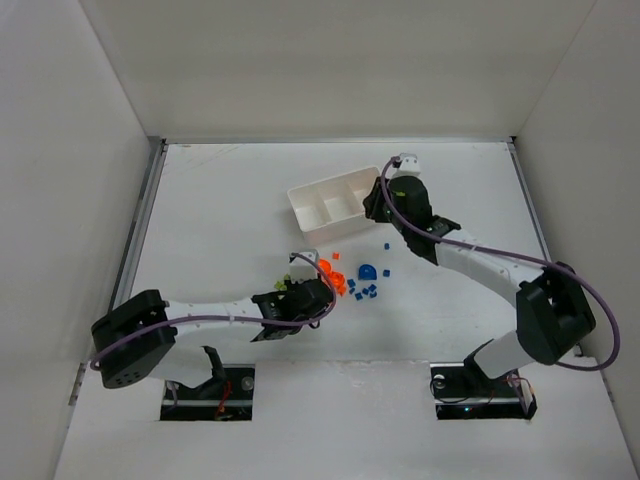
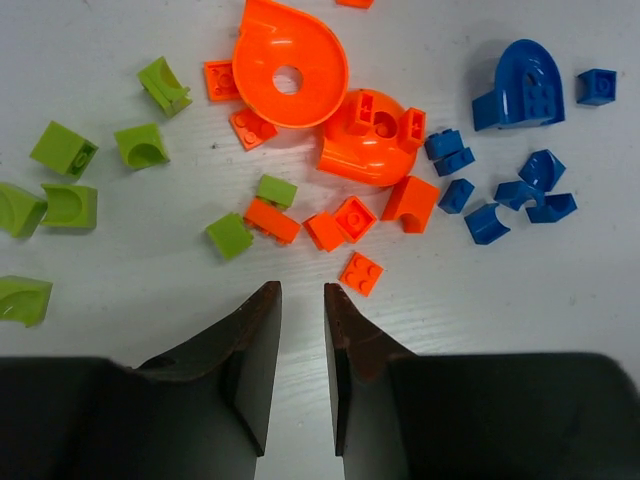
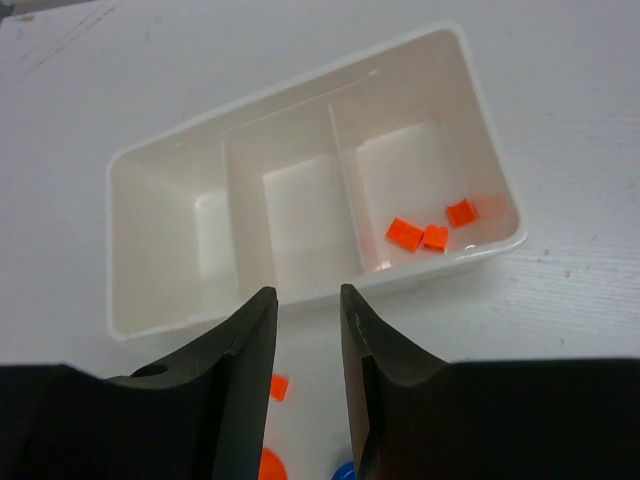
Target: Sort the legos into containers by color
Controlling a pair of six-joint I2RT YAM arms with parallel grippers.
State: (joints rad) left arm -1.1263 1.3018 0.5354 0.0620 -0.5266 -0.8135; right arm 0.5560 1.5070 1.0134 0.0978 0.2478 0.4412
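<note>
On a white table (image 1: 220,200), a scatter of legos (image 2: 365,140) at 6 o'clock of the white tray (image 1: 305,200), apart from it in the overhead view. Over the near edge of that scatter, the left gripper (image 2: 302,290), fingers a narrow gap apart, clamped on nothing, only table surface between them. From the left wrist camera: yellow-green bricks (image 2: 65,148) spread toward 9 and 10 o'clock, small orange bricks (image 2: 350,215) and two rounded orange pieces (image 2: 290,60) toward 12 o'clock, blue bricks (image 2: 490,220) and a rounded blue piece (image 2: 520,85) toward 2 o'clock. Just beyond the right fingertip, at 1 o'clock, a single flat orange brick (image 2: 361,273), not touching it. Over the tray's 3 o'clock end, the right gripper (image 3: 305,292), fingers likewise slightly apart and holding nothing. Through the right wrist camera, three compartments side by side in the tray, with three orange tiles (image 3: 430,232) lying in the one at 3 o'clock. On the table at 6 o'clock of the tray, glimpsed between the fingers, a stray orange piece (image 3: 279,387).
</note>
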